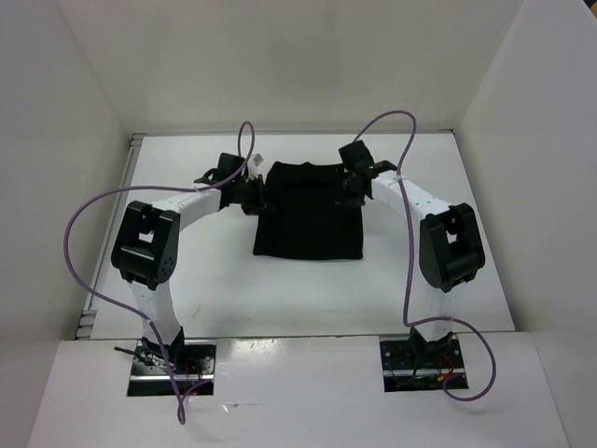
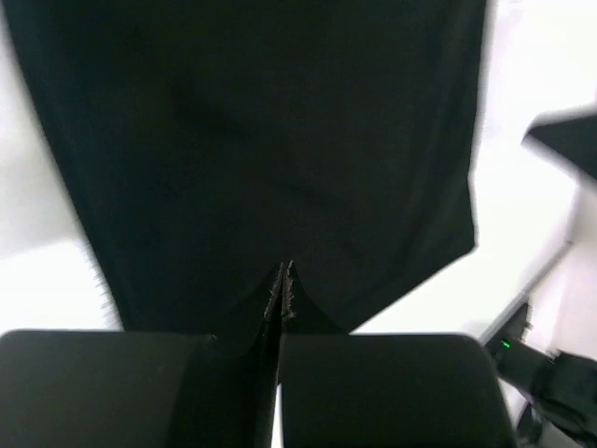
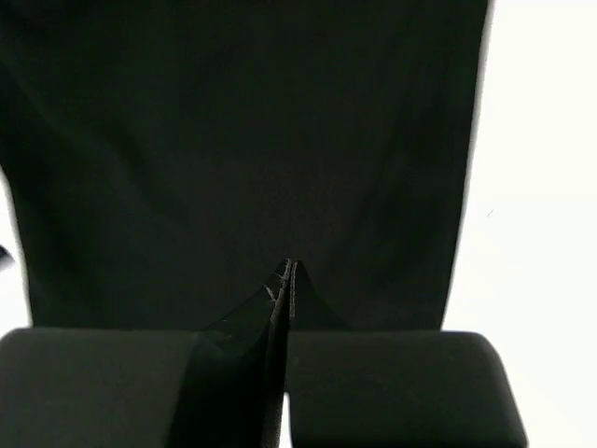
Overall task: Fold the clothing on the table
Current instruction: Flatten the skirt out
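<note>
left hand (image 1: 246, 194) fully closed at clothing (image 1: 308, 219) left edge | right hand (image 1: 347, 189) closed at right edge | fabric pinched: cannot tell | risk: one side slipping free, skewing fold on worktop (image 1: 215, 289)

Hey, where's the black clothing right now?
In the top view the clothing lies on the table toward the far edge, between the left gripper and the right gripper at its sides.

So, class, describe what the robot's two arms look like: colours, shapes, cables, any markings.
The left arm and right arm match: white tube sections, chunky black joint housings, a loose purple cable along each, a metal base plate. Jaws are black, flat, finely toothed. A green light glows near the right wrist.
</note>
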